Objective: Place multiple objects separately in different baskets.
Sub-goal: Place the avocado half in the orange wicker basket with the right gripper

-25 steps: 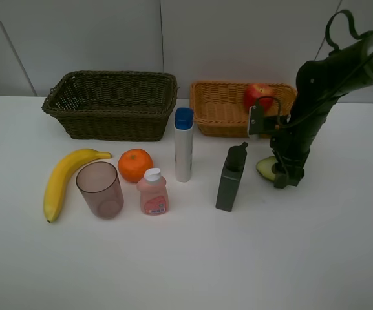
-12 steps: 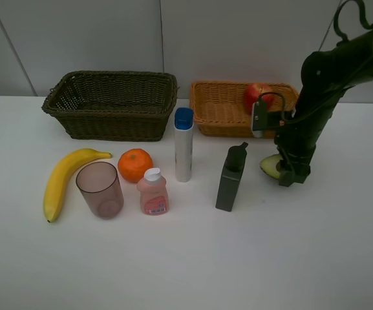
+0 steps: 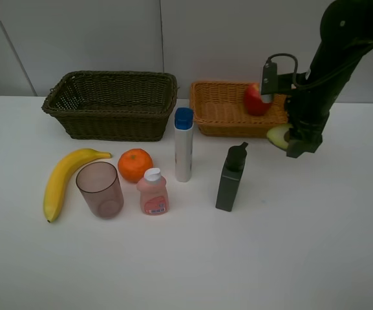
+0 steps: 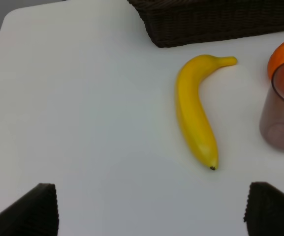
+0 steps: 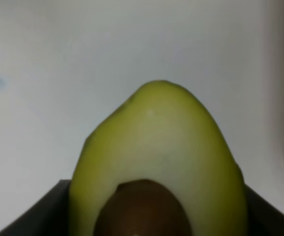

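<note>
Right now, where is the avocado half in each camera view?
Exterior high: avocado half at right, held by the right tool near the orange-tan basket.
Left wrist: not in it.
Right wrist: fills the middle.
Shared landmark: the white table.

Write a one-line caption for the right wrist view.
Right gripper shut on the avocado half, cut face and brown pit toward the camera, over the white table.

We see a white table (image 3: 289, 258) spread beneath the right gripper (image 3: 292, 138), and a pale grey wall (image 3: 76, 32) behind it.
</note>
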Available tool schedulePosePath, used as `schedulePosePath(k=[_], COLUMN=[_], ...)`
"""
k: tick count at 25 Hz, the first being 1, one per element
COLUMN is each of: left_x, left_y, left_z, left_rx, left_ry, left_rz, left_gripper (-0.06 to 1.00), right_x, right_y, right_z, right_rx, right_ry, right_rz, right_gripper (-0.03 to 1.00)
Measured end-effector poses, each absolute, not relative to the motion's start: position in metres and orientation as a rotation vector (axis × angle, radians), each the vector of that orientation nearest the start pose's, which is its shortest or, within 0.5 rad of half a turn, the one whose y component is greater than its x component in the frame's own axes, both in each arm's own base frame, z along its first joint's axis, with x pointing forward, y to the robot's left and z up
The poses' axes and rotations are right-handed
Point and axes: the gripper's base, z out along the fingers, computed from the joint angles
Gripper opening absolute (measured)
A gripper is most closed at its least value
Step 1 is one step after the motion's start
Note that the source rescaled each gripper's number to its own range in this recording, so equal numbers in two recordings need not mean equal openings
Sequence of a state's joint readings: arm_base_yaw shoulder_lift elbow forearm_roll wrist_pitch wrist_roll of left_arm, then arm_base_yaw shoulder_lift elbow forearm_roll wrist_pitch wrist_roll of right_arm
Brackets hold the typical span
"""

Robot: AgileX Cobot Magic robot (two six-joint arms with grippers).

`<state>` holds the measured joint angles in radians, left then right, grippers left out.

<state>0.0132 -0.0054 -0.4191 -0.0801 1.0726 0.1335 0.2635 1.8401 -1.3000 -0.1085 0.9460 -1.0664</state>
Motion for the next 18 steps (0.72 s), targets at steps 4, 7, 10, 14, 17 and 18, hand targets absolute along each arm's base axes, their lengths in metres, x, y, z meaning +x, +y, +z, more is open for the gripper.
schedulePosePath(k=[4, 7, 10, 14, 17, 18], left_x=[0.002, 0.002, 0.002, 0.002, 0.002, 0.002], left_y=[-0.006, -0.006, -0.006, -0.006, -0.006, -0.006], left_z=[0.254, 0.254, 0.254, 0.254, 0.254, 0.254], left_rx=[0.129, 0.129, 0.129, 0.129, 0.129, 0.129], left_ry=[2.125, 2.125, 2.125, 2.125, 2.125, 2.125], left_rz=[-0.011, -0.011, -0.011, -0.011, -0.011, -0.011], left_gripper=[1.0, 1.0, 1.0, 1.0, 1.0, 1.0], right_x=[0.367, 0.381, 0.398, 0.42, 0.434, 0.438], right_y=[0.09, 0.093, 0.094, 0.094, 0.091, 0.089], right_z=[0.228, 0.24, 0.241, 0.23, 0.217, 0.212], right_rx=[-1.874, -1.833, -1.804, -1.79, -1.791, -1.797], right_ry=[2.255, 2.194, 2.141, 2.098, 2.094, 2.094], right_rz=[-0.29, -0.335, -0.372, -0.425, -0.447, -0.449], right_gripper=[0.4, 0.4, 0.4, 0.4, 0.4, 0.4])
